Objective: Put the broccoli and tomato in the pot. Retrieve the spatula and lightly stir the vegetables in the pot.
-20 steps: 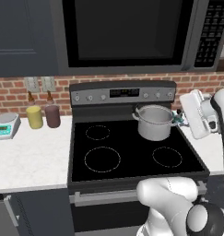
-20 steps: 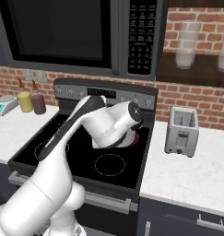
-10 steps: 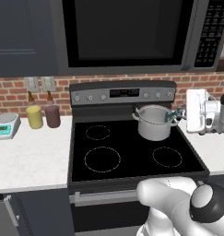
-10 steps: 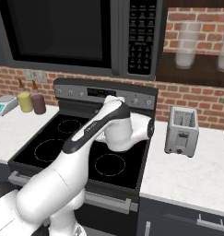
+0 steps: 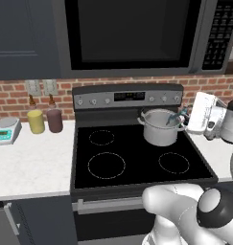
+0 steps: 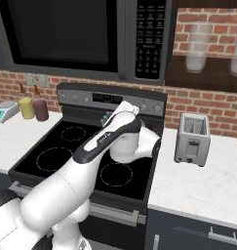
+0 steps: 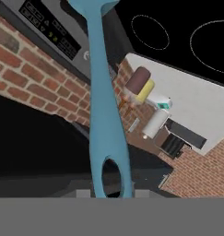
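Over the black stove's (image 5: 137,158) back right burner, the white arm's two-finger gripper (image 5: 185,114) reaches sideways, jaws pinching the slim light-blue spatula (image 7: 103,99), whose blade end dips toward the shiny steel cylindrical pot (image 5: 159,127).

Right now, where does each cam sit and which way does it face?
Left base view: behind-left of the arm, facing the stove and pot; white arm at right.
Right base view: behind-right, facing stove and toaster; arm rises lower left.
Hand view: on the hand, rolled, looking along the spatula.
Both base views share stove and jars.
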